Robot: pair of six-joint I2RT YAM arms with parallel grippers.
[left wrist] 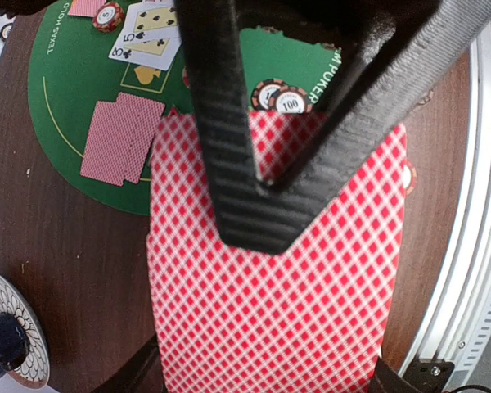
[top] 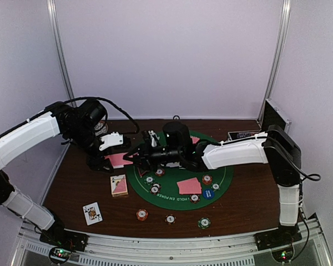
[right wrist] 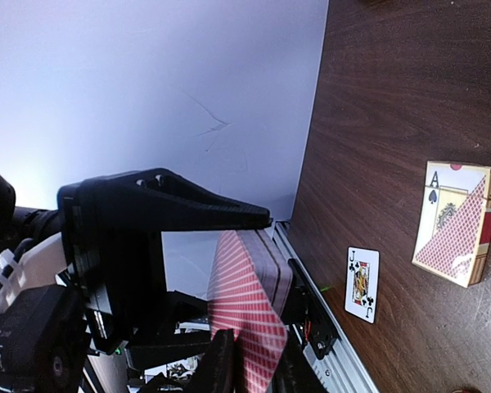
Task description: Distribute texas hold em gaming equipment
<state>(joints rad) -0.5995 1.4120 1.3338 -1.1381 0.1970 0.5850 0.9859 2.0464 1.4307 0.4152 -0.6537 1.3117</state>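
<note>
While left gripper (left wrist: 262,221) is clamping the deck (left wrist: 270,327) over the table's left side, right gripper (right wrist: 245,274) is meeting it from the right, jaws straddling the deck's edge. Whether it is pinching a card, I cannot tell. Dealing is looking partway done: jack (top: 92,213) and chips (top: 142,214) are lying on bare wood up front, and face-down cards (top: 188,185) are sitting on the mat (top: 225,176). Most of the deck is waiting to go out.
</note>
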